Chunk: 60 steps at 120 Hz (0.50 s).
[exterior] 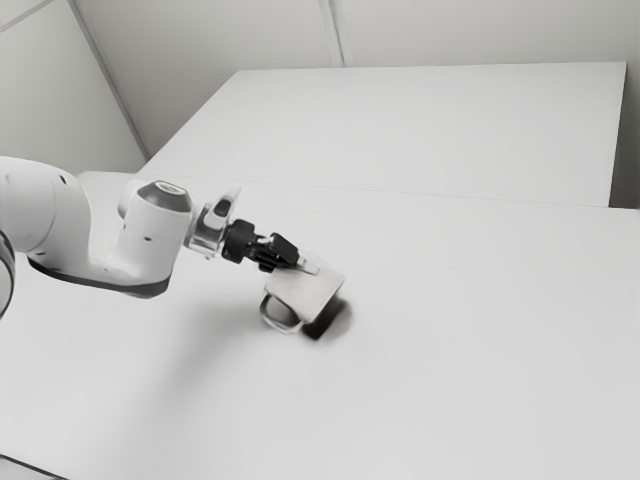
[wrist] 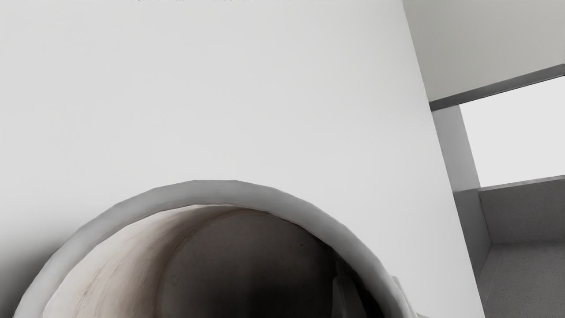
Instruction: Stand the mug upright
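Note:
A pale mug (exterior: 307,290) is tilted over on its side near the middle of the exterior view, its lower end close to a dark shadow on the table. The black gripper (exterior: 302,264) comes from the exterior view's left and meets the mug's upper side. Within the wrist view the mug's round grey rim (wrist: 216,192) opens toward the camera, its inside dark. There the gripper (wrist: 377,293) holds the mug's wall, with one finger inside the opening and the other outside, partly hidden behind the rim. Whether the mug touches the table cannot be told.
The broad white table (exterior: 480,350) extends around the mug. Beyond it, in the exterior view, is another large pale surface (exterior: 400,130) with walls behind. In the wrist view the table's edge runs beside a grey room area (wrist: 525,274).

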{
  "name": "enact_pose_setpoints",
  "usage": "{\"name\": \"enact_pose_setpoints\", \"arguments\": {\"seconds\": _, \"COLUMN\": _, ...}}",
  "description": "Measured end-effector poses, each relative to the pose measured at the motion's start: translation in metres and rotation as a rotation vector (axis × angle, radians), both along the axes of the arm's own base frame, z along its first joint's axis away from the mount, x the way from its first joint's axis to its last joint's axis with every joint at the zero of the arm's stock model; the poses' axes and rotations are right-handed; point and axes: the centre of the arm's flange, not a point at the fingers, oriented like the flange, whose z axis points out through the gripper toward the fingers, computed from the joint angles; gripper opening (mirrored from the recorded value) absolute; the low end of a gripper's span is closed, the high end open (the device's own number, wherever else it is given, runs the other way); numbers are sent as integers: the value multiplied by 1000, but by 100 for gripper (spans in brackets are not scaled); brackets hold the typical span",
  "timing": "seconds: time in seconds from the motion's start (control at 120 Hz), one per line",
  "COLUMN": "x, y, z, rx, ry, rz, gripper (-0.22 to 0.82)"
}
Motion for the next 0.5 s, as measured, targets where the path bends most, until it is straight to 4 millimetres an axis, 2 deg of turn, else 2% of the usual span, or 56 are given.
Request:
{"name": "enact_pose_setpoints", "arguments": {"seconds": 0.233, "x": 0, "y": -3, "z": 22, "rx": 23, "ry": -48, "rz": -28, "gripper": -17}}
{"name": "enact_pose_setpoints", "arguments": {"seconds": 0.408, "x": -1, "y": 5, "z": 42, "rx": 174, "ry": -52, "rz": -109, "gripper": -18}}
{"name": "enact_pose_setpoints", "arguments": {"seconds": 0.5, "x": -3, "y": 6, "z": 44, "rx": 276, "ry": -31, "rz": -142, "gripper": -18}}
